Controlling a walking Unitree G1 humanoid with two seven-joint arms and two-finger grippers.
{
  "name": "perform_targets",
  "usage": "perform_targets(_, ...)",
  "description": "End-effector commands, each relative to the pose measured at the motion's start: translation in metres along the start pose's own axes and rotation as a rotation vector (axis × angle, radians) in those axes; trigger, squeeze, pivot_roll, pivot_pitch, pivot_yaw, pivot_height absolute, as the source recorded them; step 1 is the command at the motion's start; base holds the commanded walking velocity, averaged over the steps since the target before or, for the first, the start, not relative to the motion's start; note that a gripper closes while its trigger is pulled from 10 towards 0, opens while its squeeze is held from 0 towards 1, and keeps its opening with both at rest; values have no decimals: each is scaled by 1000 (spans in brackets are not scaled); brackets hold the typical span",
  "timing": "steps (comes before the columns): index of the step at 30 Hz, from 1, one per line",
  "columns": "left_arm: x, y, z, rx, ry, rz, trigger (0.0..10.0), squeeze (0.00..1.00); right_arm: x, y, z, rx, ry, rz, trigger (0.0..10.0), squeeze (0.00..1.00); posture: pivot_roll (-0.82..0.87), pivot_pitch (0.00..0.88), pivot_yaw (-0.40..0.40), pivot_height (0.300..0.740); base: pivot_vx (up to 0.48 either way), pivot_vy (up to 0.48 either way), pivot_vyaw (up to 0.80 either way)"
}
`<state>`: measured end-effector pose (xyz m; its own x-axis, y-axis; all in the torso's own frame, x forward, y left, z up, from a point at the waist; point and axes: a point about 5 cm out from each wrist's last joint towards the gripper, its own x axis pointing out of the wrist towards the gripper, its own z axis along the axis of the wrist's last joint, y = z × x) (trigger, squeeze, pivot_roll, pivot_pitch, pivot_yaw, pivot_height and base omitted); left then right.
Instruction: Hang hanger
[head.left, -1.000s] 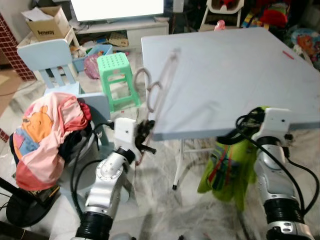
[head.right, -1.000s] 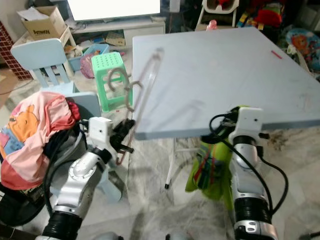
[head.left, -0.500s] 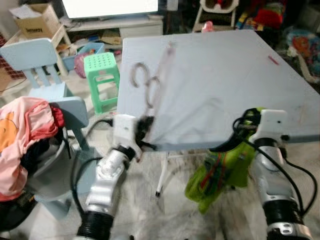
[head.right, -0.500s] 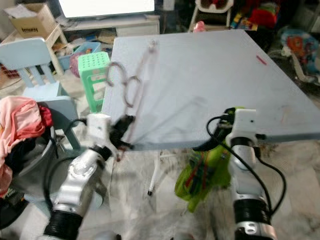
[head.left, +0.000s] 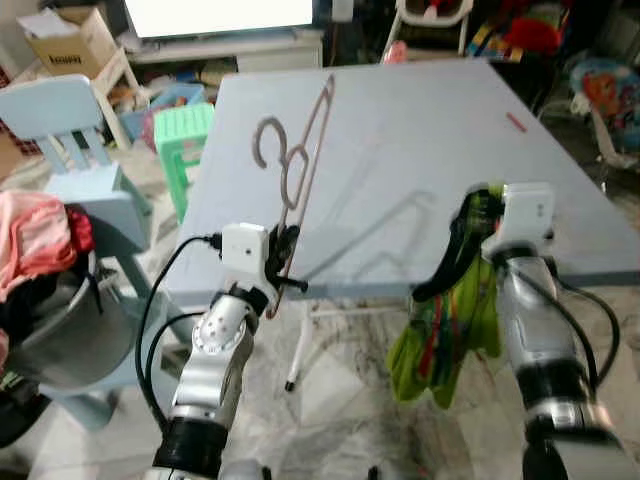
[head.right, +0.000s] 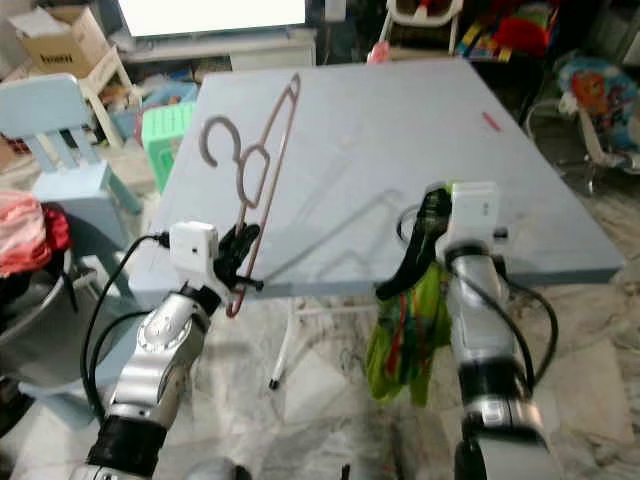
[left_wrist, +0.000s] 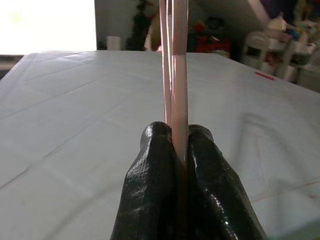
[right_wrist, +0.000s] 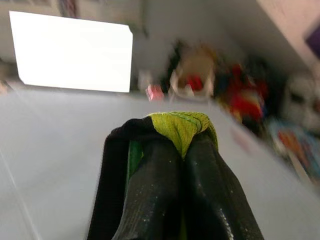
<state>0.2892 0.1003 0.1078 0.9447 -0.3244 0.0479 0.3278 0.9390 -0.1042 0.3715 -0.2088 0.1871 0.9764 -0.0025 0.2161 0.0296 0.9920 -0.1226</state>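
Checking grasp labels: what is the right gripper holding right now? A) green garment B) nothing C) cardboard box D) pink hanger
A: the right gripper has its fingers pinched shut on a fold of the green garment, which hangs down at the edge of the table; the pink hanger is clamped in the left gripper.

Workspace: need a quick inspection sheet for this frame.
Surface: pale blue table, top bare save a small red mark.
Job's things: pink hanger held upright over the table's near left corner; green garment hanging below the near edge.
Clutter: nothing seen on the table.
Grippers: left gripper shut on hanger; right gripper shut on garment.
Cables: black leads along both forearms.
Surroundings: green stool, blue chair, cardboard box.
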Motion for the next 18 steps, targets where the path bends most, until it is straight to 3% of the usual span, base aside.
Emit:
perform_targets(1, -2, 6, 1, 9, -7, 41, 10000, 0, 20, 6, 29, 20, -80, 42, 10000, 0, 25, 0, -34, 740, 0, 0, 0)
perform_targets(5, -4, 5, -1, 6, -7, 65, 10000, 0, 48, 16, 70, 93, -148, 77, 10000, 0, 33, 0, -50, 740, 0, 0, 0)
perform_targets(6, -5, 4, -2, 11, -7, 74, 10000, 0, 59, 25, 91, 123, -180, 118, 10000, 0, 36, 0, -57, 740, 0, 0, 0)
perform_targets(7, -5, 4, -2, 11, -7, 74, 10000, 0, 59, 25, 91, 123, -180, 118, 10000, 0, 36, 0, -57, 740, 0, 0, 0)
perform_targets(9, -4, 3, -1, 25, -17, 80, 10000, 0, 72, 38, 127, 227, -243, 176, 10000, 0, 40, 0, -65, 740, 0, 0, 0)
perform_targets(11, -4, 3, -1, 26, -19, 82, 10000, 0, 74, 39, 133, 240, -255, 179, 10000, 0, 40, 0, -65, 740, 0, 0, 0)
perform_targets(13, -2, 4, 2, 35, -34, 103, 10000, 0, 79, 37, 189, 503, -426, 195, 10000, 0, 49, 0, -78, 740, 0, 0, 0)
perform_targets(15, -3, 4, 2, 36, -36, 111, 10000, 0, 79, 31, 205, 574, -486, 187, 10000, 0, 50, 0, -79, 740, 0, 0, 0)
perform_targets(18, -4, 3, 1, 38, -38, 113, 10000, 0, 78, 26, 210, 596, -522, 168, 10000, 0, 48, 0, -79, 740, 0, 0, 0)
